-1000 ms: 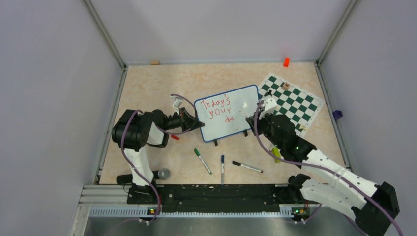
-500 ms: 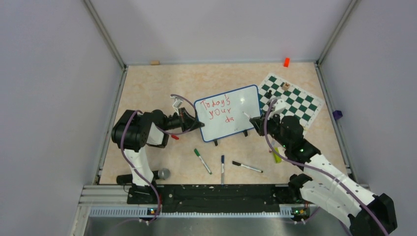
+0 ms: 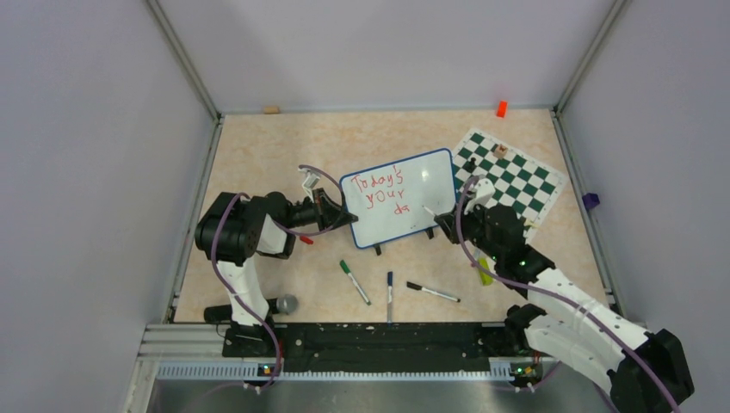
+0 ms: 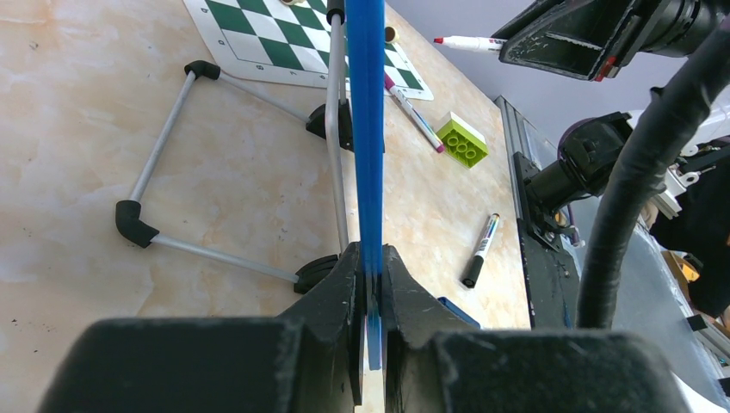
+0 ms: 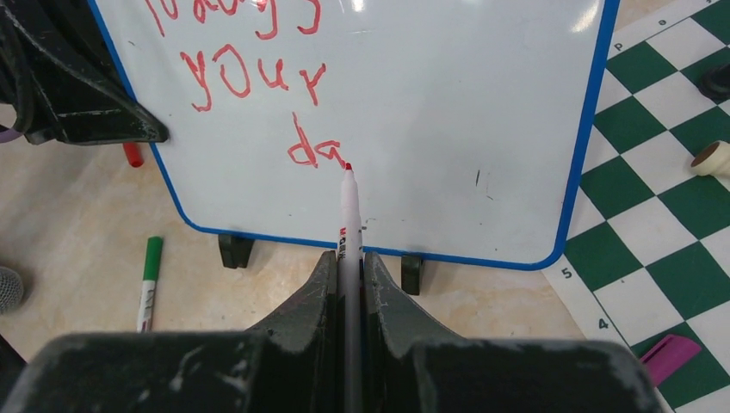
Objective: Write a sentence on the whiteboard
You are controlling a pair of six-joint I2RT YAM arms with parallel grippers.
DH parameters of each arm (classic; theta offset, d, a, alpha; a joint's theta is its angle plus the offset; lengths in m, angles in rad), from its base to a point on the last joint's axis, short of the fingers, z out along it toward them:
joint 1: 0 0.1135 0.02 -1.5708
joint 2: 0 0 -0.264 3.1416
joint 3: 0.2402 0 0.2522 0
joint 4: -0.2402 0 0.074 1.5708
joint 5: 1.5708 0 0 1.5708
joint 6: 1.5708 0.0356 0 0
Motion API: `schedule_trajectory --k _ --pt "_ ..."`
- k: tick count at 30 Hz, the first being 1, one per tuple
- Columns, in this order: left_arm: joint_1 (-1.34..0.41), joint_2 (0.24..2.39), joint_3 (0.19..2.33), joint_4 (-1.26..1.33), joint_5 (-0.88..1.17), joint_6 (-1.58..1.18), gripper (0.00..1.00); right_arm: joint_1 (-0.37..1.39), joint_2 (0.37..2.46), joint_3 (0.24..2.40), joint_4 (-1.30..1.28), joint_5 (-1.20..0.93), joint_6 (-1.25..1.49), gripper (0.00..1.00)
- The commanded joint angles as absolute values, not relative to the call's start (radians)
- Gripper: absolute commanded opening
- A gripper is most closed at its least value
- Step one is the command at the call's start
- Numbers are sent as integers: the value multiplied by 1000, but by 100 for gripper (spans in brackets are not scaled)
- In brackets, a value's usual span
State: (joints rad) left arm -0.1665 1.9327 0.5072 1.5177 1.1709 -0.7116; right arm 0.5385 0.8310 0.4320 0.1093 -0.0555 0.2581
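Note:
The whiteboard (image 3: pixel 417 185) stands on its two black feet mid-table, blue-framed. Red words of the sentence (image 3: pixel 383 191) read "Today's your da" in three slanting lines, also seen in the right wrist view (image 5: pixel 250 82). My left gripper (image 3: pixel 344 215) is shut on the board's left blue edge (image 4: pixel 366 129), jaws pinching the frame (image 4: pixel 368 258). My right gripper (image 3: pixel 445 221) is shut on a white red-tipped marker (image 5: pixel 349 211). Its tip points just right of the "da"; in the left wrist view the marker (image 4: pixel 469 40) sits a little off the board's face.
A green-and-white chess mat (image 3: pixel 516 176) lies right of the board with a few pieces on it. Green (image 3: pixel 354 281), blue (image 3: pixel 389 295) and black (image 3: pixel 433 292) markers lie near the front. A lime brick (image 3: pixel 484 271) sits under the right arm. Board stand legs (image 4: pixel 163 138) lie behind.
The right gripper has come down with the marker, and no clear new stroke has been added after "da". The left gripper and the board have not moved.

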Motion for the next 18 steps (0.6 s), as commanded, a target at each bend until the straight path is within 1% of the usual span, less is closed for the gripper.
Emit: schedule_trajectory --k 1,5,8,18 --pt "-172 1911 506 1620 1208 -687 0 561 844 477 95 10 244 0" --pt "-173 1914 509 1620 1209 -688 0 647 934 551 34 146 198 0" --pt "-173 1913 508 1620 1210 -688 0 720 976 578 36 247 169 0" --pt "-173 1917 507 1620 1210 -686 0 783 1100 657 39 330 134 0"
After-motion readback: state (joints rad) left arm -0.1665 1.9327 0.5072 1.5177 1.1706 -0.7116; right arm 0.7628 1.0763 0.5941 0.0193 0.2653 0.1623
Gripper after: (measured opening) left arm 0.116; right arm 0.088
